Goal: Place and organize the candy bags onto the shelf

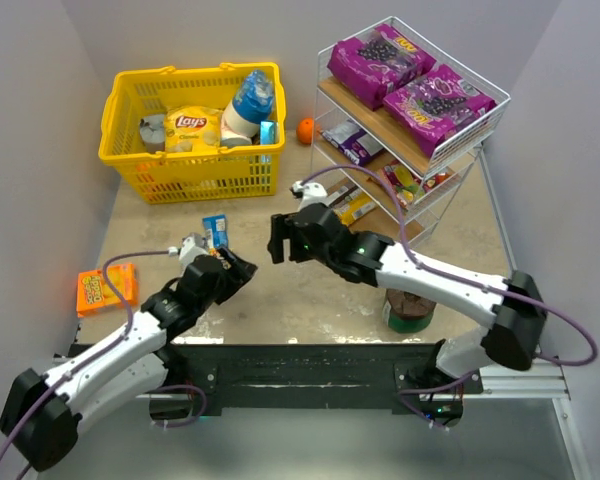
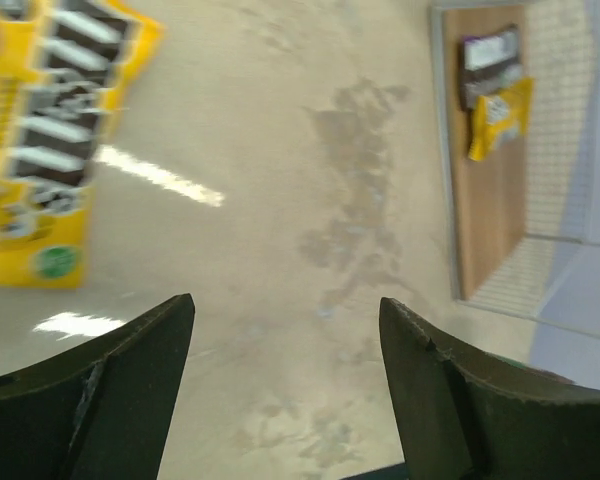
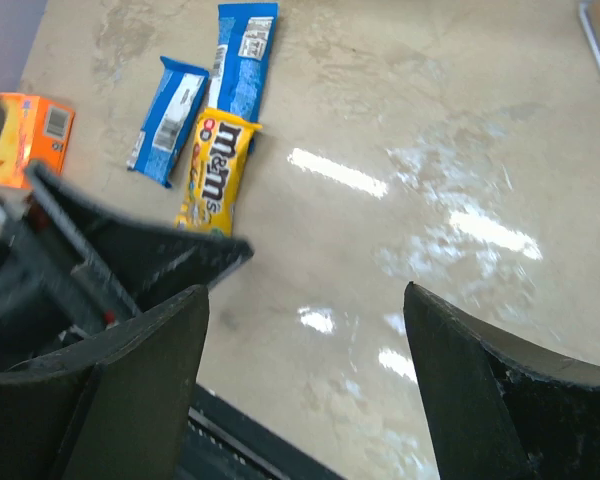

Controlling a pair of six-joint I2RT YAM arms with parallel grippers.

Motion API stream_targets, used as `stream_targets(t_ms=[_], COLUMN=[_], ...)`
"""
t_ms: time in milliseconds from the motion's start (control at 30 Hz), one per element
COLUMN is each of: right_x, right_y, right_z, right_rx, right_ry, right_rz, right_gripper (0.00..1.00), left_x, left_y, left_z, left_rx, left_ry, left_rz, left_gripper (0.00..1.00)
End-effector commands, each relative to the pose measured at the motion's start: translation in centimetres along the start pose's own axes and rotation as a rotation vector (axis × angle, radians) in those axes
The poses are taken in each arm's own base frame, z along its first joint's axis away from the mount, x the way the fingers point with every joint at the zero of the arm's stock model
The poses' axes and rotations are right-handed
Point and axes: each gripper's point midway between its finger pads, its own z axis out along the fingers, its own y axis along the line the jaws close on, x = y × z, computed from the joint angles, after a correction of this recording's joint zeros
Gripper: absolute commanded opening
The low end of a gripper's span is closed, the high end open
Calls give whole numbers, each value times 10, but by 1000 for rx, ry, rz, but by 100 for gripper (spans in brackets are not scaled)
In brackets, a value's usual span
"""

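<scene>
The white wire shelf (image 1: 385, 125) stands at the back right. Two large purple candy bags (image 1: 378, 58) (image 1: 438, 103) lie on its top tier, and smaller packets (image 1: 352, 140) (image 1: 355, 208) on the lower tiers. On the table lie two blue packets (image 3: 170, 120) (image 3: 245, 60) and a yellow M&M's packet (image 3: 215, 170) (image 2: 50, 150). My left gripper (image 1: 235, 270) (image 2: 285, 330) hovers open and empty just right of them. My right gripper (image 1: 280, 240) (image 3: 305, 310) is open too, over bare tabletop beside the left one. The left wrist view shows the shelf's bottom tier (image 2: 490, 200) with a brown packet (image 2: 490, 62) and a yellow packet (image 2: 500, 120).
A yellow basket (image 1: 200, 175) at the back left holds a Lay's bag (image 1: 192, 127) and a bottle (image 1: 248, 102). An orange (image 1: 305, 130) lies between basket and shelf. A flat orange box (image 1: 106, 288) sits at the left, and a can (image 1: 410, 308) under my right arm.
</scene>
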Motion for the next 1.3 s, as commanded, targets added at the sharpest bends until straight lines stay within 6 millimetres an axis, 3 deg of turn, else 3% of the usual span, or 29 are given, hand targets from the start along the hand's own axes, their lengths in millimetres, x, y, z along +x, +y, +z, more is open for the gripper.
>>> stream_targets(t_ms=[0,33,67,100,133,200,233,267,333,367,433,467,667,800,900,1033,1267], right_x=[-43,-31,-28,-35,-21,-19,-15,3,5,20,22,37,48,59,64,71,81], right_y=[35,30,35,43,37,51,52,49,62,62,70,67,83,81,81,77,74], right_z=[36,58,67,76,98,115,124,142,155,167,180,191,214,222,226,232,232], right_rx=[-35,-8,-46,-85,-89,-165,-176,-180,-237,-260,-290,-292,-372,-371,-369,-361,-358], right_ry=[-90,-58,-35,-49,-4,21,38,80,74,106,102,135,155,176,184,195,220], right_rz=[-12,-31,-45,-41,-53,-94,-109,-157,-175,-190,-182,-185,-173,-164,-148,-119,-88], right_gripper=[82,82,82,82,82,82,81,80,79,78,77,76,70,65,55,35,15], left_x=[-6,-14,-28,-32,-44,-63,-75,-84,-98,-103,-109,-110,-106,-101,-99,-95,-92], left_y=[90,88,87,96,86,87,75,76,67,66,61,60,59,62,63,64,66], left_z=[-31,-37,-45,-54,-63,-80,-90,-97,-109,-114,-120,-121,-118,-115,-112,-108,-106], left_rx=[-321,-330,-335,-381,-367,-386,-354,-368,-352,-350,-336,-332,-313,-307,-300,-302,-304], left_ry=[-54,-84,-148,-160,-197,-274,-313,-349,-395,-420,-439,-444,-424,-413,-406,-393,-382], left_rz=[74,62,53,67,57,63,54,65,60,60,63,62,57,52,49,56,61], left_gripper=[80,80,80,80,80,80,80,80,80,80,81,81,82,82,83,83,84])
